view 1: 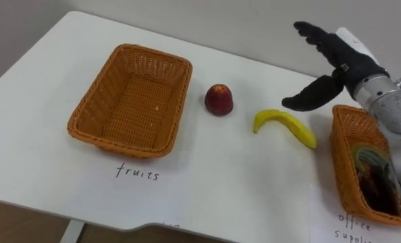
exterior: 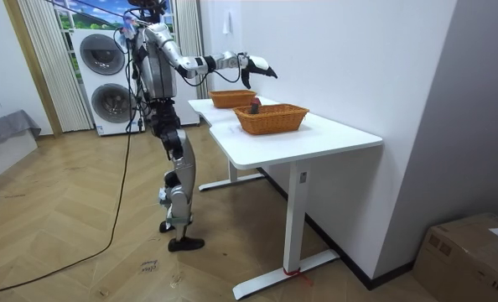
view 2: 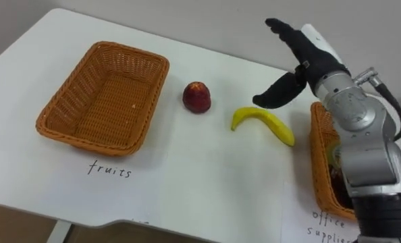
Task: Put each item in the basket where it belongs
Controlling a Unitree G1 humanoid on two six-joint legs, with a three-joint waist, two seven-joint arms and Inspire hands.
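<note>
The robot's black right hand [view 1: 337, 64], fingers spread and holding nothing, hovers over the curved yellow banana [view 1: 285, 126] lying on the white table [view 1: 52, 175] between a round red apple [view 1: 219, 100] and the right-side orange wicker basket [view 1: 342, 158].

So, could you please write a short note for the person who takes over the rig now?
Hand: the right robot hand is open, raised over the table near the banana, holding nothing.
Things: the fruits basket is empty. The apple and banana lie on the table between the baskets. The office supplies basket holds some items; which ones, I cannot tell.
Done: no fruit is sorted yet.
Left: put the apple and banana into the fruits basket.
</note>
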